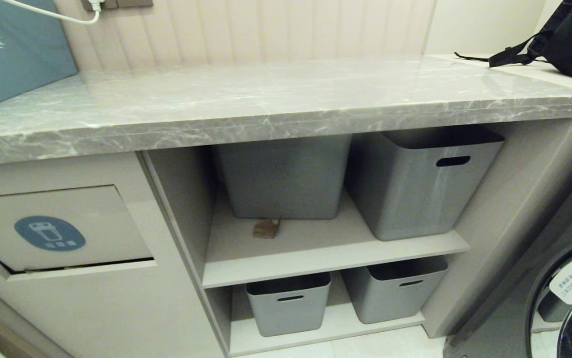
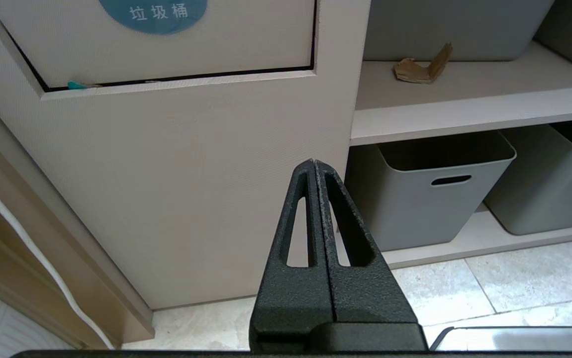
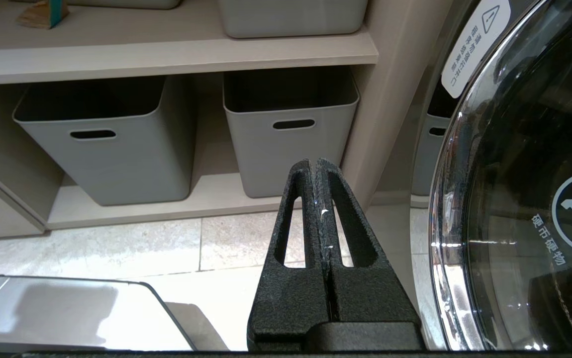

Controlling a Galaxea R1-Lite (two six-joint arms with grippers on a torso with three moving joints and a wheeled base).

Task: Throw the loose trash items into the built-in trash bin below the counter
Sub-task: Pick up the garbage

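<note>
Evidently only 1 cardboard scrap point(image 1: 266, 227) remained loose: it lay on the upper shelf point(image 1: 316, 248), near the shelf's front edge and just in front of the left grey tub point(image 1: 283, 176), touching nothing else that I could make out. From the right wrist view a teal patch showed on it. A sliver of teal and brown peeked from the gap at the lower edge of the bin flap point(image 1: 62, 228), so I judged some trash had lodged there or gone in.

Both arms hung low before the cabinet, neither one in the head view. The left gripper point(image 2: 314, 164) had its jaws pressed together and held nothing, pointing at the beige panel below the flap. The right gripper point(image 3: 314, 162) was likewise closed and empty, aimed toward the lower tubs point(image 3: 291, 124) beside the washing machine door point(image 3: 524, 199).

Above, the grey marble tabletop point(image 1: 266, 104) was glossy; a black bag point(image 1: 569, 40) sat at its far right corner and a teal box point(image 1: 12, 49) at its far left. Pale tiles covered the floor point(image 2: 465, 293).
</note>
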